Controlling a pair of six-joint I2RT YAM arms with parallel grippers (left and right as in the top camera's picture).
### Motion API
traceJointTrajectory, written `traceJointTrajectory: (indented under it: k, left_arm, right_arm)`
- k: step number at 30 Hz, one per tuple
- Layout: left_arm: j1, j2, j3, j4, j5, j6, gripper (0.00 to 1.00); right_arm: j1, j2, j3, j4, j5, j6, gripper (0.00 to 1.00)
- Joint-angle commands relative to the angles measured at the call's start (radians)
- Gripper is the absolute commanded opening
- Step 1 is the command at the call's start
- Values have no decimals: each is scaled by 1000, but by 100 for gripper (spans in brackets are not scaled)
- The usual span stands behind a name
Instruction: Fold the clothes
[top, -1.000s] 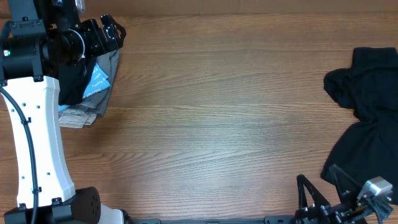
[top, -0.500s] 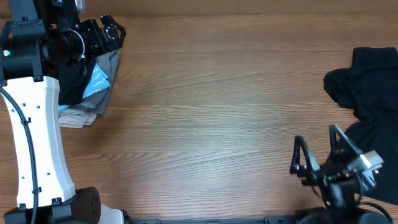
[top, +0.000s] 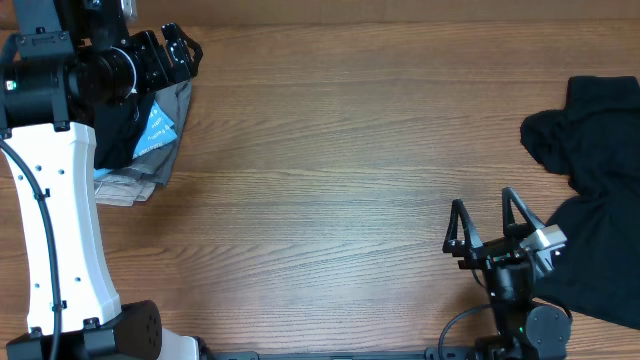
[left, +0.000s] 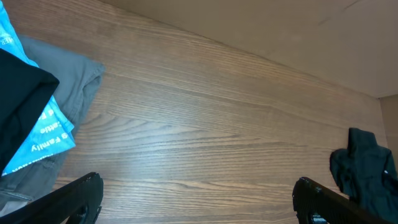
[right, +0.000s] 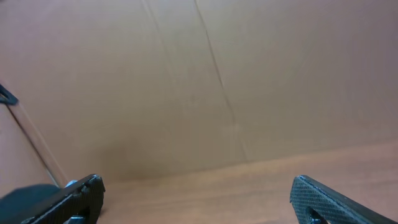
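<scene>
white shell, black joints
left arm (top: 55, 230) at nine o'clock: white link, black cable, dark screws; right gripper (top: 482, 202) at five o'clock: black fingers, silver block.

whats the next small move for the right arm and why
Probably shift the right gripper slightly left, staying over bare table beside the crumpled black T-shirt. Its jaws are open and empty over bare table, just left of the shirt, which lies unfolded at the right edge and likely needs pulling to the middle.
</scene>
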Motion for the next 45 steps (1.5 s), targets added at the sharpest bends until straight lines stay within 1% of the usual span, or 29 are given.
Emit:
traceJointTrajectory:
  k: [1,6,13,17,20,45]
  left_arm:
    - [0,-6,-2,0,-3,-6,100]
    - [0,-6,-2,0,-3,-6,100]
    - [0,-6,-2,1,-3,-6,100]
    - [0,-6,-2,0,-3,-6,100]
    - [0,-6,-2,0,-3,-6,100]
    - [0,-6,-3,0,-3,-6,100]
  right_arm:
    - [1,-8,-34,-27,21,-8,100]
    - [1,-8,-34,-121,23,-104,100]
    - [1,-8,-34,-240,19,-288,100]
    - [1,-8,-34,-238,13,-408,100]
    - [1,-8,-34,-238,14,-467,100]
    - [1,-8,-34,-237,14,-468,100]
